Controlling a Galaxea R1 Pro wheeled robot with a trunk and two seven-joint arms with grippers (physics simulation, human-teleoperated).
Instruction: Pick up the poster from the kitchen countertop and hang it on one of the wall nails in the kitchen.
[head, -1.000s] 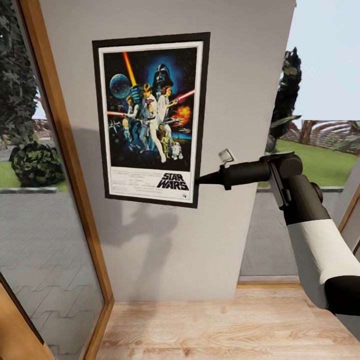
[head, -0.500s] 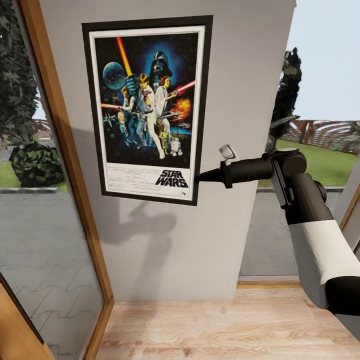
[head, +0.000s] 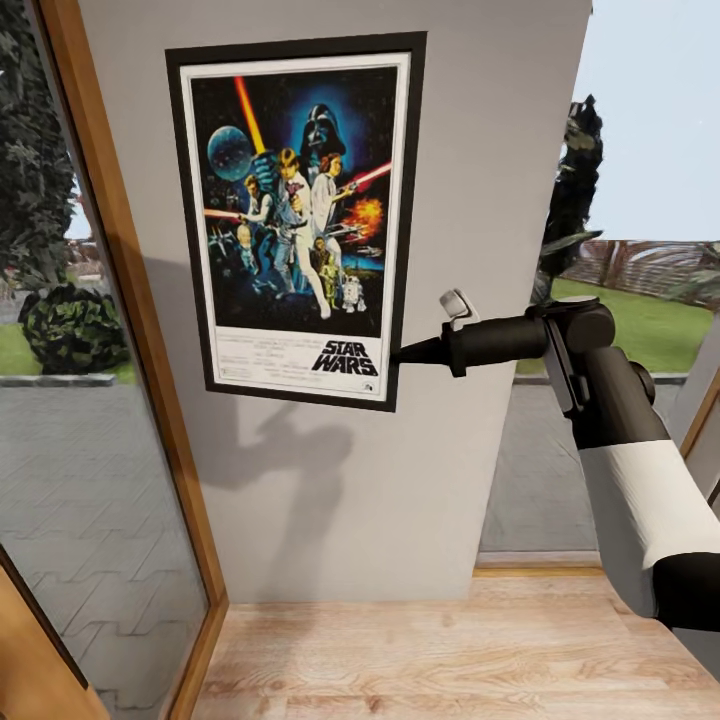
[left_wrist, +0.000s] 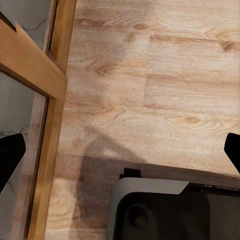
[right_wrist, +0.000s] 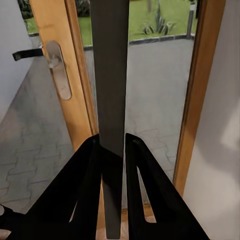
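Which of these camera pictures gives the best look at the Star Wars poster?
The head view: it shows the poster face-on in front of the grey wall, artwork and title readable, the right gripper pinching its right edge. The right wrist view sees it edge-on, a dark strip between the fingers. The left wrist view looks down at the wooden floor.

The poster (head: 300, 220) is held in the air in front of the wall (head: 480, 150), its lower right edge pinched by the right end effector (head: 398, 354) (door frame (head: 130, 300) to the left), above the floor (head: 450, 650).
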